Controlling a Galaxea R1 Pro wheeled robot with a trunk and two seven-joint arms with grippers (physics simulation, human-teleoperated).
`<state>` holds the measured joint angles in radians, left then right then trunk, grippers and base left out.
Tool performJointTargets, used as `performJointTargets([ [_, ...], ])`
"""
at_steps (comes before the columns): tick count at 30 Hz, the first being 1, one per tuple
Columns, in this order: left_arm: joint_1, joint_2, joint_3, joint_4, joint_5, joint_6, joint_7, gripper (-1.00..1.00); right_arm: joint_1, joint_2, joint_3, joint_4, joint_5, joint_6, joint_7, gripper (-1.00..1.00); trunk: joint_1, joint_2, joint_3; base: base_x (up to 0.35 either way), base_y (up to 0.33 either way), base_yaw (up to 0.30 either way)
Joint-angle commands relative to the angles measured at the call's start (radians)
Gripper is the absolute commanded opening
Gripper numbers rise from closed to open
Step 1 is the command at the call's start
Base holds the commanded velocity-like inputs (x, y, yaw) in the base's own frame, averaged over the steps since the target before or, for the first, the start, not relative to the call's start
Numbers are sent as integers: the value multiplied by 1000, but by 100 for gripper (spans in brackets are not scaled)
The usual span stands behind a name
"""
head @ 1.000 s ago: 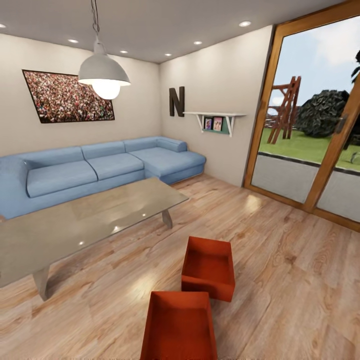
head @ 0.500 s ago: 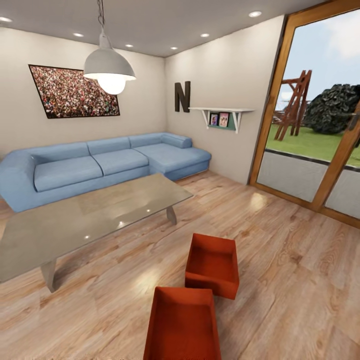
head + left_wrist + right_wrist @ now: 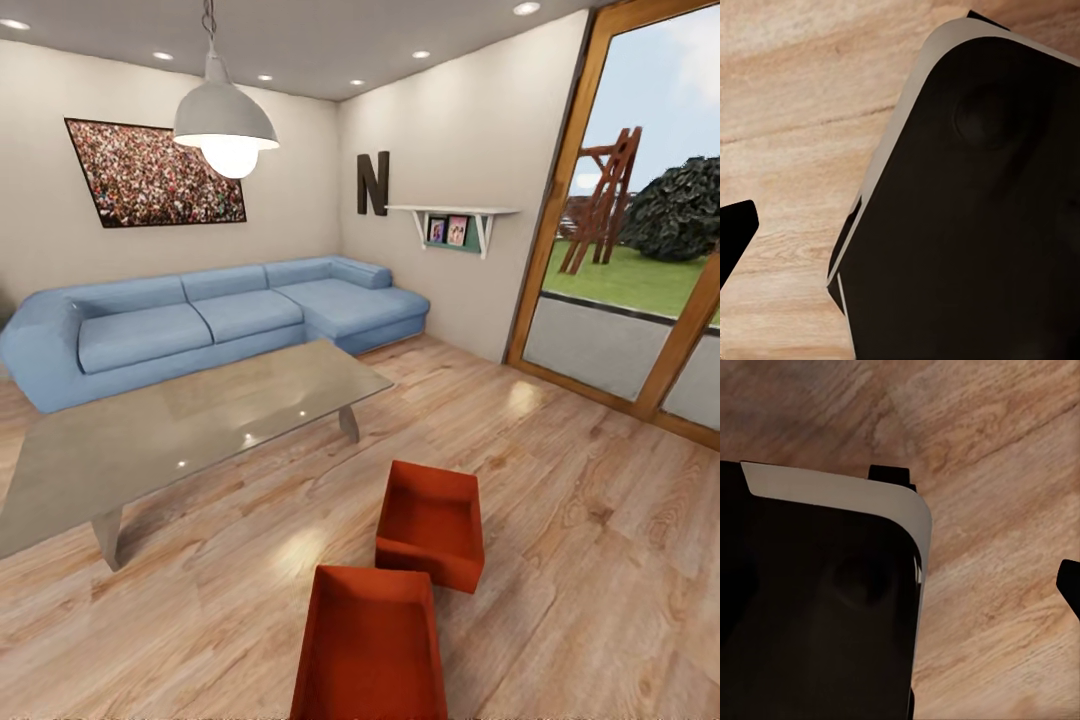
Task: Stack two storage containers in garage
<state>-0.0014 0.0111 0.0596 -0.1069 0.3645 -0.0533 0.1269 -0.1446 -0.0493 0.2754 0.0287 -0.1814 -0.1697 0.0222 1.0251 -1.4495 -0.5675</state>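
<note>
A dark, rounded robot body with a pale grey edge looms over light wood-plank flooring; a black tip juts in beside it.

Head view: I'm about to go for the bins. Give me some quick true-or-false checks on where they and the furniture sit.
1. Both red bins, the near bin and the far bin, sit on the wood floor. True.
2. One bin is stacked on the other. False: they stand one behind the other, both on the floor.
3. The coffee table stands between the bins and the blue sofa. True.
4. Something lies inside the bins. False: both look empty.
5. The glass doors are on the left. False: they are on the right.
</note>
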Motion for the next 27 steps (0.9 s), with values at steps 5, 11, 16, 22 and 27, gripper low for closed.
performJointTargets([
  [5,0,0,6,0,-1,-2,1,100,-1,0,8,3,-13,-7,3,100,0,0,-9,0,0,-30],
  [11,0,0,5,-1,-1,-2,1,100,-1,0,3,3,-18,-8,5,100,0,0,-17,0,0,-167],
  [16,0,0,6,0,-1,-2,1,100,-1,0,2,3,-18,-7,4,100,0,0,-24,0,0,-196],
  [22,0,0,5,-1,-1,-2,1,100,-1,0,2,3,-17,-5,3,100,0,0,-32,0,0,-173],
  [27,0,0,5,-1,-1,-2,1,100,-1,0,2,3,-16,-4,2,100,0,0,-38,0,0,-62],
])
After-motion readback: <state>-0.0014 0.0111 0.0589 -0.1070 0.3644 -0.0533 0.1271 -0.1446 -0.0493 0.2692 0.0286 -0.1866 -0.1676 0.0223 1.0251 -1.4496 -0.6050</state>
